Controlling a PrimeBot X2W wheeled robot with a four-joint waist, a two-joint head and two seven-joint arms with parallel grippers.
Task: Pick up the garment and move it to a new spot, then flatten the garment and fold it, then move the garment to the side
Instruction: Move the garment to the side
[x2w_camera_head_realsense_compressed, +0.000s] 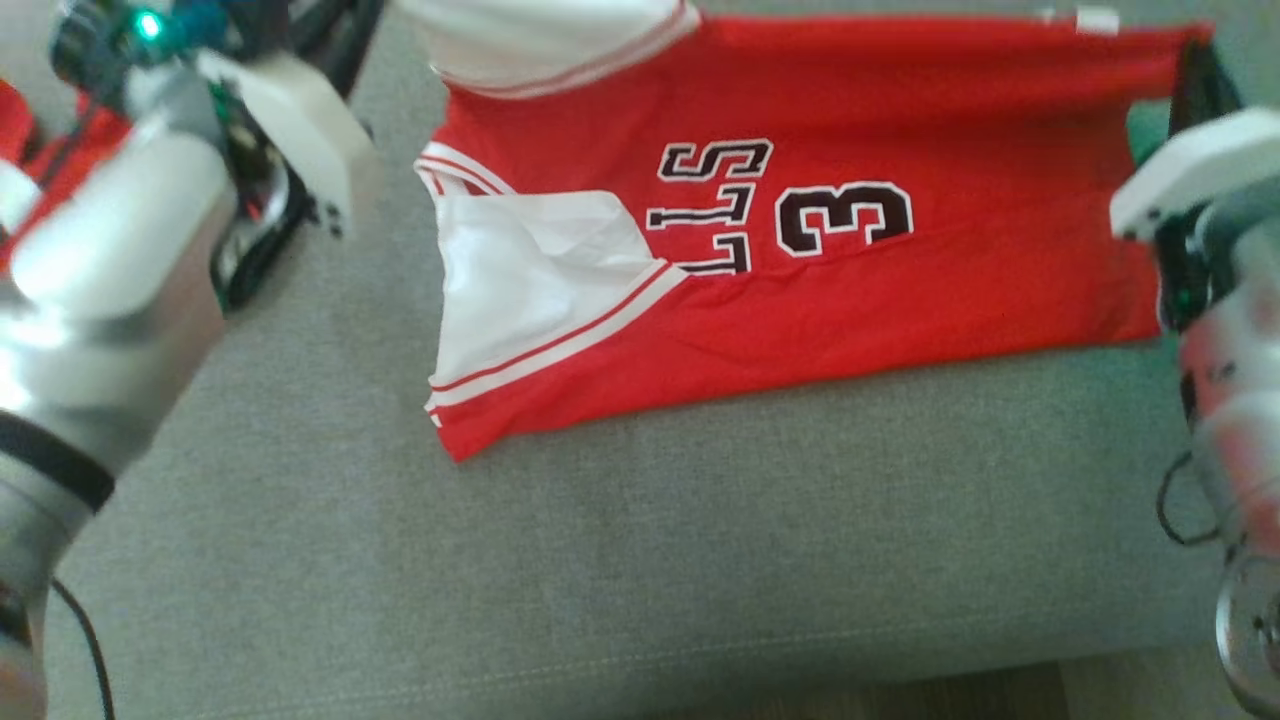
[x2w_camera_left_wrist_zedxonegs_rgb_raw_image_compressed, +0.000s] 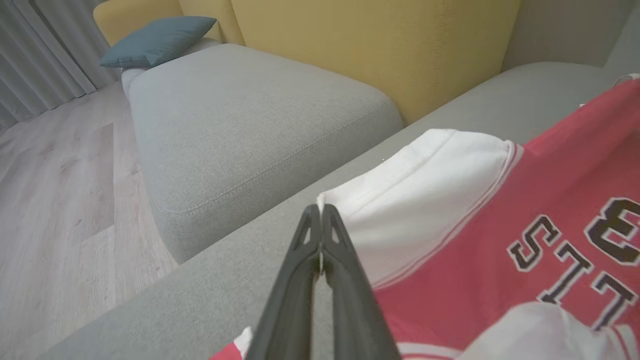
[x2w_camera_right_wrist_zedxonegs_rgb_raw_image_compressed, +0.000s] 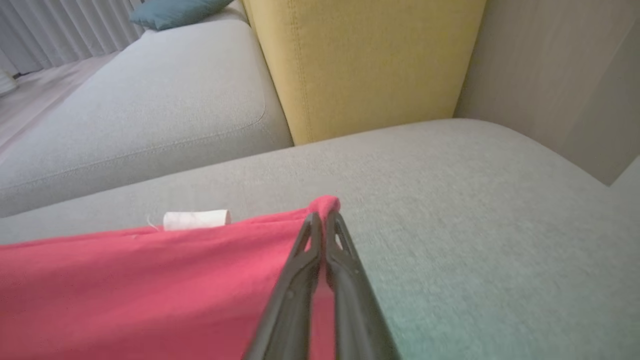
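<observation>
Your red short-sleeved jersey (x2w_camera_head_realsense_compressed: 900, 300), with white sleeves and black lettering beside a numeral 3, lies spread across the grey fabric sofa seat (x2w_camera_head_realsense_compressed: 700, 560), with both tools at its far edge. The left gripper (x2w_camera_left_wrist_zedxonegs_rgb_raw_image_compressed: 320, 210) has its dark fingers pressed together on the corner of a white sleeve, a sliver of white cloth showing between them. The right gripper (x2w_camera_right_wrist_zedxonegs_rgb_raw_image_compressed: 324, 216) is pinched tight on the opposite red corner, where a small bunch of fabric pokes past its tips. Between the two grips the far edge runs in a nearly straight line, while the near edge rests on the cushion. Behind the seat you have a yellow upholstered backrest (x2w_camera_left_wrist_zedxonegs_rgb_raw_image_compressed: 375, 50), and beside it a second grey seat section (x2w_camera_left_wrist_zedxonegs_rgb_raw_image_compressed: 250, 125). Pale wooden floor (x2w_camera_left_wrist_zedxonegs_rgb_raw_image_compressed: 55, 200) and grey curtains (x2w_camera_left_wrist_zedxonegs_rgb_raw_image_compressed: 45, 50) lie beyond. A teal pillow (x2w_camera_left_wrist_zedxonegs_rgb_raw_image_compressed: 160, 37) sits on that far section. A small white label (x2w_camera_right_wrist_zedxonegs_rgb_raw_image_compressed: 196, 219) sticks out along the held edge, near the right gripper.
</observation>
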